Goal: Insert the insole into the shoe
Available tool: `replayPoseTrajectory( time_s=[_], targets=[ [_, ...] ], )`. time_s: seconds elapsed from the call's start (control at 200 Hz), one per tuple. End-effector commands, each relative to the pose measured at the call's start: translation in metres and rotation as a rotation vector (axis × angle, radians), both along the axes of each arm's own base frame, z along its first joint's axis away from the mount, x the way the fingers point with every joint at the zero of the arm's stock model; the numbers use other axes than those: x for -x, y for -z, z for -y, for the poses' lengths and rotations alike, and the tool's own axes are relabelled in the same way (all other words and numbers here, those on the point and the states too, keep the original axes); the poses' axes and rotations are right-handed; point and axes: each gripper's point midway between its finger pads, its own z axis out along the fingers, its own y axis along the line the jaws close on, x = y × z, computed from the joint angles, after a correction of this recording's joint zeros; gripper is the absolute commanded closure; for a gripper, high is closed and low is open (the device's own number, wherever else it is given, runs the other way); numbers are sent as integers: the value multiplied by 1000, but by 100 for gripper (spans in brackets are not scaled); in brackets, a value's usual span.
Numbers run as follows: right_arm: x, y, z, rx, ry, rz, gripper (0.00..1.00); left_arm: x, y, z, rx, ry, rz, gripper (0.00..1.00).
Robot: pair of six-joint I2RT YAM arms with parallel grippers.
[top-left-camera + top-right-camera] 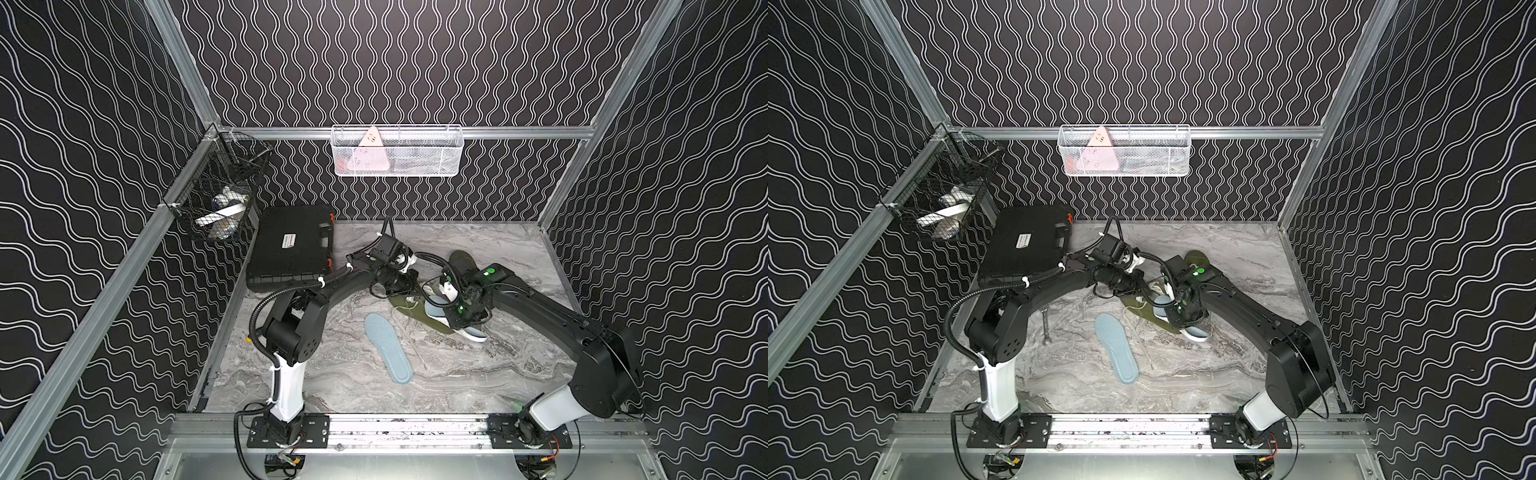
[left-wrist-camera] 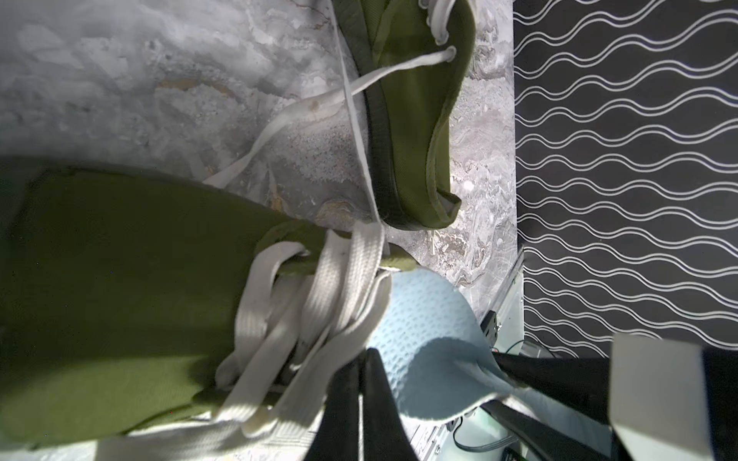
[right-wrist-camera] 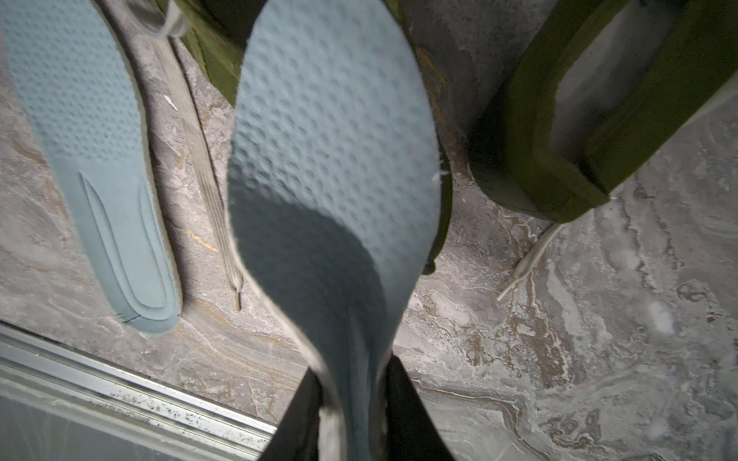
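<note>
My right claw (image 3: 353, 375) is clamped on the heel half of the insole (image 3: 331, 159). Its long axis runs straight out ahead of the jaws, toe pointing away to the laced opening of the green shoe (image 2: 120, 279). My left claw (image 2: 360, 363) is closed tight beside that toe and the laces (image 2: 319, 299); whether it pinches anything, I cannot tell. A second insole (image 3: 92, 159) lies flat alongside the right claw
</note>
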Motion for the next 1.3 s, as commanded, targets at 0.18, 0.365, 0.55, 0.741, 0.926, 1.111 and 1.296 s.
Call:
replayPoseTrajectory(
  time_s=[0.18, 0.365, 0.55, 0.741, 0.926, 1.111, 1.296],
  targets=[
    [-6, -8, 20, 141, -76, 38, 74, 5, -6, 5, 16, 115, 22, 100],
    [-9, -10, 27, 245, -135, 72, 75, 2, -5, 9, 33, 128, 22, 100],
    [-11, -14, 27, 318, -218, 122, 75, -1, -4, 11, 57, 138, 14, 100],
    [-10, -10, 26, 384, -304, 148, 76, -3, -4, 10, 72, 139, 5, 100],
    [-12, -11, 30, 458, -369, 168, 77, -2, -1, 9, 56, 156, 8, 100],
    [-11, -19, 29, 529, -445, 218, 78, -3, 2, 6, 51, 163, 1, 100],
    [-11, -21, 29, 584, -502, 247, 78, -6, 2, 4, 60, 158, -8, 100]
  ],
)
